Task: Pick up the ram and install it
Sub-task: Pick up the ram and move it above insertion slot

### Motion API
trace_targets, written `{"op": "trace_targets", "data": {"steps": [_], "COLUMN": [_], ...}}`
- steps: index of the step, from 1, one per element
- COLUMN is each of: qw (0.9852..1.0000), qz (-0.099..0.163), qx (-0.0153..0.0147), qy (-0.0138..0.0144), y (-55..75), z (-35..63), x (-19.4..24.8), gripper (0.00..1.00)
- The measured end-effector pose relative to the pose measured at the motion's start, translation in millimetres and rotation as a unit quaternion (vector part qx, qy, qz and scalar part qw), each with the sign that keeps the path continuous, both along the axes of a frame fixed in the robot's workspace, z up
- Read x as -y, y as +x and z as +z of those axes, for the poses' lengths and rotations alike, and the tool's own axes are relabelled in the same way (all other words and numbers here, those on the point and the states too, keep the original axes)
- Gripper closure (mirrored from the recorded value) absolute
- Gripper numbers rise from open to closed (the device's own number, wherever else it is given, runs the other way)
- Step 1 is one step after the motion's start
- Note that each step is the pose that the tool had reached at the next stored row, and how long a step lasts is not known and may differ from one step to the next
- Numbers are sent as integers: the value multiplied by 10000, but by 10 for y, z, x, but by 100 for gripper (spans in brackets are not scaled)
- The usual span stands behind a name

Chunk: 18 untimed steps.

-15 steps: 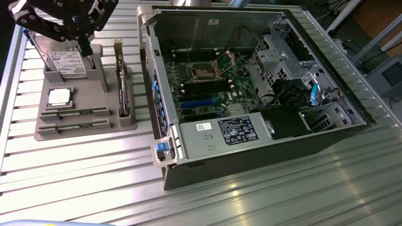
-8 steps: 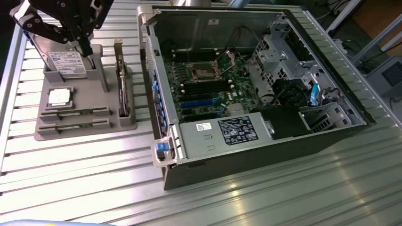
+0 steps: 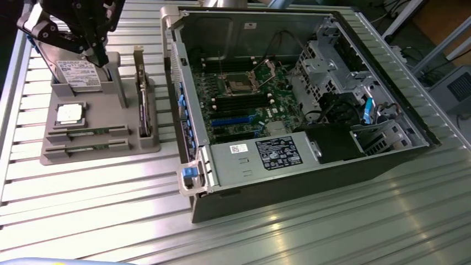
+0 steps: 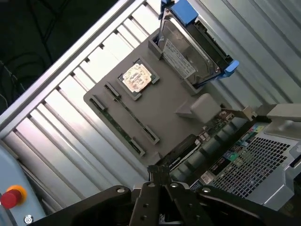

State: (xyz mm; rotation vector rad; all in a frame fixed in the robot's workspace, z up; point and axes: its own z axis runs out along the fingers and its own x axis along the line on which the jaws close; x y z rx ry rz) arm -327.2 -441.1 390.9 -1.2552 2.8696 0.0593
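Two ram sticks lie flat in slots at the front of a grey holder (image 3: 96,118). Each is a thin green strip: one ram stick (image 3: 85,132) (image 4: 130,112) is next to the other ram stick (image 3: 83,147) (image 4: 116,126). My gripper (image 3: 100,57) (image 4: 162,176) hangs above the holder's back part, near the hard drive (image 3: 74,72) (image 4: 188,49). It is well clear of the ram. Its fingers are together and hold nothing. The open computer case (image 3: 294,88) lies on the exterior view's right, with its motherboard (image 3: 246,99) exposed.
The holder also carries a square silver processor (image 3: 70,112) (image 4: 137,77) and an upright dark expansion card (image 3: 142,107) (image 4: 235,150). All of this rests on a ribbed metal table (image 3: 110,210). A red button (image 4: 11,197) shows at the table's side.
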Motion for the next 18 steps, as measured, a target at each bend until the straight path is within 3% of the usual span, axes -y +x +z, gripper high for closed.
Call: {"op": "trace_targets", "data": {"steps": [2, 6, 10, 12, 16, 18], "qw": [9995, 9969, 9926, 9890, 9772, 9736], "qz": [318, 789, 1213, 1476, 2124, 2281], "qx": [0, 0, 0, 0, 0, 0], "qy": [-3, -9, -15, -18, -25, -27], "y": [0, 0, 0, 0, 0, 0], "z": [0, -1, 0, 0, 0, 0], "x": [0, 0, 0, 0, 0, 0], "gripper": [90, 90, 90, 90, 90, 90]}}
